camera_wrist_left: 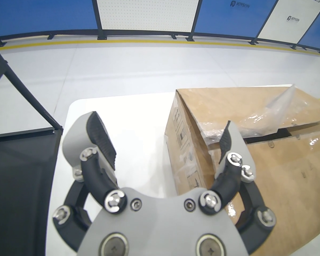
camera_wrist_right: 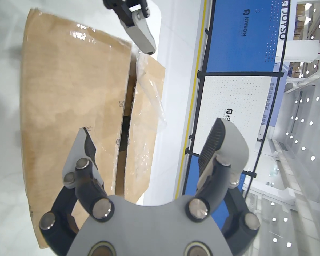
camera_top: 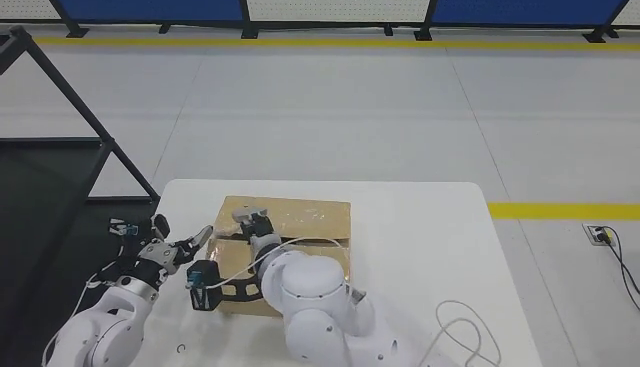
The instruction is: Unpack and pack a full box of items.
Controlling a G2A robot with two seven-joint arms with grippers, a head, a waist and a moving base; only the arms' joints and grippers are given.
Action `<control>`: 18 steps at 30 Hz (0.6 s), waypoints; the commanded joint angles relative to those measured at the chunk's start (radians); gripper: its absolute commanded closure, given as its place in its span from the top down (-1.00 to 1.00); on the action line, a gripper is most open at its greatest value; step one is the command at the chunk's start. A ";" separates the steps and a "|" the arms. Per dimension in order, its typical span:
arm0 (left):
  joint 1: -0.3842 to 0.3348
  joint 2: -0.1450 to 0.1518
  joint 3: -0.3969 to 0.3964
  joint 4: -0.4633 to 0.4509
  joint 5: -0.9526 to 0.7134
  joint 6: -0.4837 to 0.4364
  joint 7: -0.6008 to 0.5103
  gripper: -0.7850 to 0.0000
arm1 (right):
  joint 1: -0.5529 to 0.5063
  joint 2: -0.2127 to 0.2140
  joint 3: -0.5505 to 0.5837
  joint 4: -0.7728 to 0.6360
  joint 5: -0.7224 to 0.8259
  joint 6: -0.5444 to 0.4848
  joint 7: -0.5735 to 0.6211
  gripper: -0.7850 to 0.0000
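A taped cardboard box (camera_top: 315,222) is set toward the 9 o'clock side of the white table (camera_top: 430,247). The left gripper (camera_wrist_left: 162,119) is held at the box's 9 o'clock edge, fingers spread. The right gripper (camera_wrist_right: 150,126) is held over its 11 o'clock corner, fingers also spread.

bright, even light falls from above; small round ceiling lamps (camera_wrist_right: 312,158) show as white dots in the right wrist view. the white table top (camera_top: 420,237) looks very pale, and shadows on it are soft and faint. glare glints off the clear plastic tape (camera_wrist_left: 256,119) on the brown cardboard box (camera_wrist_left: 282,177). both wrist views bend the blue and white panel wall (camera_wrist_left: 146,9) into a curve toward the edges.
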State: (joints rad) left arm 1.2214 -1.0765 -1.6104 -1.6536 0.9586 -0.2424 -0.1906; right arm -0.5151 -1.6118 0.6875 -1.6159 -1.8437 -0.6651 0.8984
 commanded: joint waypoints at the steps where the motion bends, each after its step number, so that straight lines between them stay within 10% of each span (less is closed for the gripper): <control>1: 0.004 0.000 -0.012 -0.005 -0.013 0.002 0.007 1.00 | -0.026 0.006 0.074 0.008 0.050 0.039 -0.018 1.00; 9: 0.020 0.002 -0.051 -0.008 -0.052 -0.003 0.013 1.00 | 0.050 0.009 0.359 0.227 0.539 0.030 0.055 1.00; 18: 0.027 0.001 -0.046 0.015 -0.049 -0.011 0.021 1.00 | 0.059 0.010 0.364 0.235 0.538 0.035 0.074 1.00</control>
State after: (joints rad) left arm 1.2514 -1.0753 -1.6605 -1.6411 0.9044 -0.2515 -0.1698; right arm -0.4561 -1.6023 1.0510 -1.3809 -1.3062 -0.6296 0.9719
